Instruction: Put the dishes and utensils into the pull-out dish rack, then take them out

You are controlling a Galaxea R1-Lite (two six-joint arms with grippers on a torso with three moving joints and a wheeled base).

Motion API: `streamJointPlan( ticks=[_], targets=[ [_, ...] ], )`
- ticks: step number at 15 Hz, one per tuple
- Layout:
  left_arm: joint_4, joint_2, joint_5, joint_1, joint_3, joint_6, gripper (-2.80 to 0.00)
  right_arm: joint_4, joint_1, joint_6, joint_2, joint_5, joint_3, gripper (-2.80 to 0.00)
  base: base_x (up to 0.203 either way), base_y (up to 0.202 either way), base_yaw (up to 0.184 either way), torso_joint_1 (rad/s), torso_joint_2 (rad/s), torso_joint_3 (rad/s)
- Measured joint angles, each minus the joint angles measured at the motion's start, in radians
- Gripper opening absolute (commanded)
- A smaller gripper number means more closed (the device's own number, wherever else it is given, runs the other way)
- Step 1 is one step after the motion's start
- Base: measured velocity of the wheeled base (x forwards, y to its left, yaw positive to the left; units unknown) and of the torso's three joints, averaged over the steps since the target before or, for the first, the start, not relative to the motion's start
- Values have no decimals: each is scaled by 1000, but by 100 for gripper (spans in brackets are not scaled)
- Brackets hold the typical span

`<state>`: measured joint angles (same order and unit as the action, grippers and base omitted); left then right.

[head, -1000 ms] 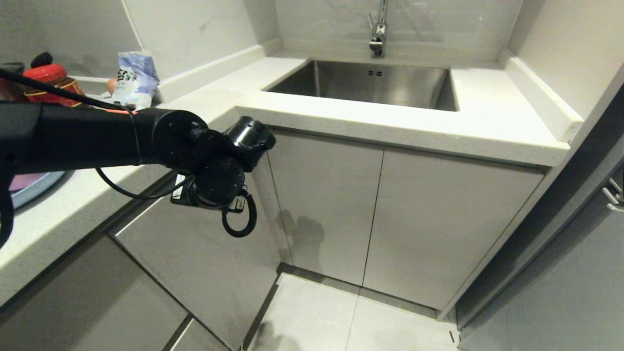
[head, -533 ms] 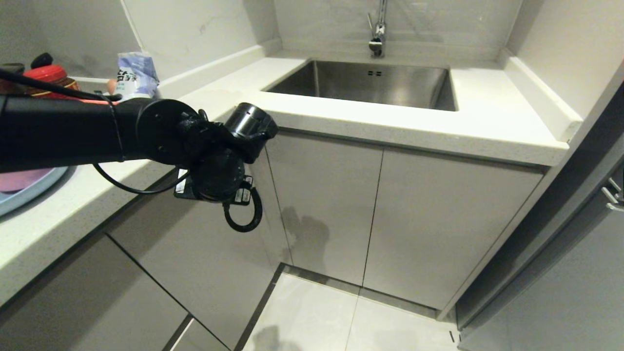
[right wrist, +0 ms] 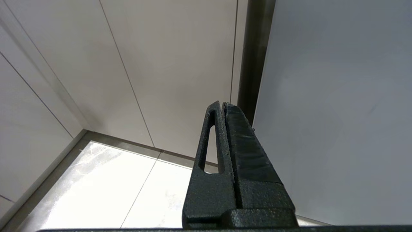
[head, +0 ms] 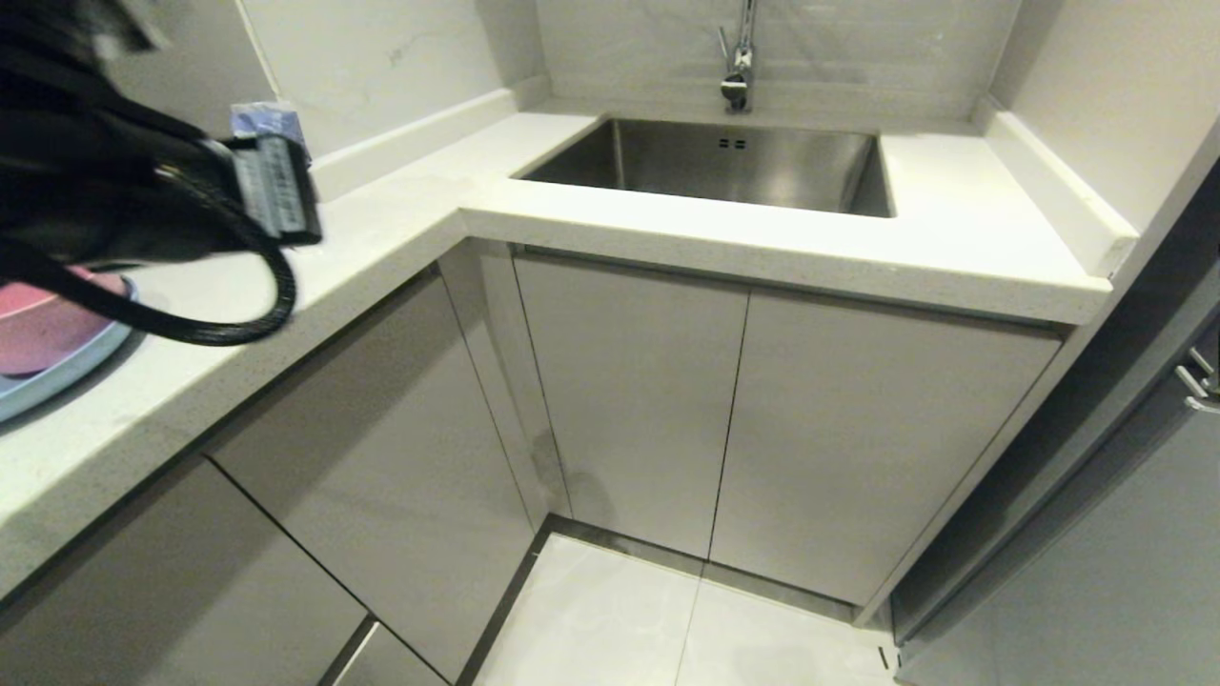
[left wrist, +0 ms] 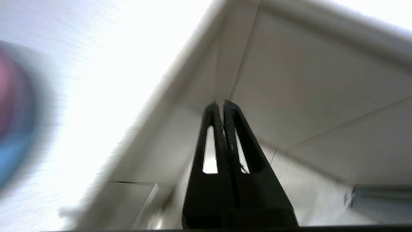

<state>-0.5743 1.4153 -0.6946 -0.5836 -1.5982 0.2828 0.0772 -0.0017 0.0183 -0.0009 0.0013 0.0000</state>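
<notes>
A pink bowl (head: 43, 324) sits on a light-blue plate (head: 62, 373) on the counter at the far left; both show as a blur in the left wrist view, the plate (left wrist: 14, 151) under the bowl (left wrist: 4, 93). My left arm (head: 114, 191) hangs above the counter beside them. Its gripper (left wrist: 223, 104) is shut and empty, pointing along the counter's edge toward the cabinet fronts. The pull-out dish rack is hidden; every cabinet front is shut. The utensils are out of view. My right gripper (right wrist: 222, 103) is shut, parked low above the floor.
A steel sink (head: 724, 162) with a tap (head: 739, 57) is set in the white counter (head: 782, 248). A blue-white bag (head: 262, 116) stands at the wall. Plain double doors (head: 743, 419) close the sink cabinet. A grey panel (head: 1096, 534) stands at the right; below is tiled floor (head: 667, 619).
My left arm has swung up and to the left, from in front of the cabinet front under the counter to above the counter beside the plate. Its gripper stayed shut.
</notes>
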Motion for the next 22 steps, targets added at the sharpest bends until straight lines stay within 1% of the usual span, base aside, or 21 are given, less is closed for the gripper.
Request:
streamJointPlan(
  ticks=[1,2,4,5,6,7,8,9,11,12,13,15,16,17,19,20,21,22],
  targets=[
    [7,-85,49,38,20,-28,-280,0,1,0,0,0,0,-280,0,0,0,0,0,0],
    [16,-181,124,97,53,-65,-280,0,0,0,0,0,0,-280,0,0,0,0,0,0],
    [40,-388,322,237,157,-148,-280,0,0,0,0,0,0,-280,0,0,0,0,0,0],
    [57,-502,426,303,241,-185,-280,0,0,0,0,0,0,-280,0,0,0,0,0,0],
    [81,-619,516,358,343,-218,-280,0,0,0,0,0,0,-280,0,0,0,0,0,0],
    [106,-729,584,400,451,-252,-280,0,0,0,0,0,0,-280,0,0,0,0,0,0],
    [137,-846,638,440,577,-290,-280,0,0,0,0,0,0,-280,0,0,0,0,0,0],
    [172,-959,675,476,708,-327,-280,0,0,0,0,0,0,-280,0,0,0,0,0,0],
    [247,-1155,708,527,959,-377,-280,0,0,0,0,0,0,-280,0,0,0,0,0,0],
    [303,-1231,702,545,1085,-390,-280,0,0,0,0,0,0,-280,0,0,0,0,0,0],
    [377,-1284,690,556,1208,-402,-280,0,0,0,0,0,0,-280,0,0,0,0,0,0],
    [558,-1352,671,571,1455,-446,-280,0,0,0,0,0,0,-280,0,0,0,0,0,0],
    [612,-1371,671,577,1524,-456,-280,0,0,0,0,0,0,-280,0,0,0,0,0,0],
    [643,-1387,688,582,1561,-453,-280,0,0,0,0,0,0,-280,0,0,0,0,0,0],
    [573,-1404,735,587,1589,-395,-280,0,0,0,0,0,0,-280,0,0,0,0,0,0],
    [560,-1410,729,588,1594,-352,-280,0,0,0,0,0,0,-280,0,0,0,0,0,0],
    [584,-1413,715,589,1595,-332,-280,0,0,0,0,0,0,-280,0,0,0,0,0,0],
    [600,-1414,708,589,1597,-330,-280,0,0,0,0,0,0,-280,0,0,0,0,0,0]
  ],
)
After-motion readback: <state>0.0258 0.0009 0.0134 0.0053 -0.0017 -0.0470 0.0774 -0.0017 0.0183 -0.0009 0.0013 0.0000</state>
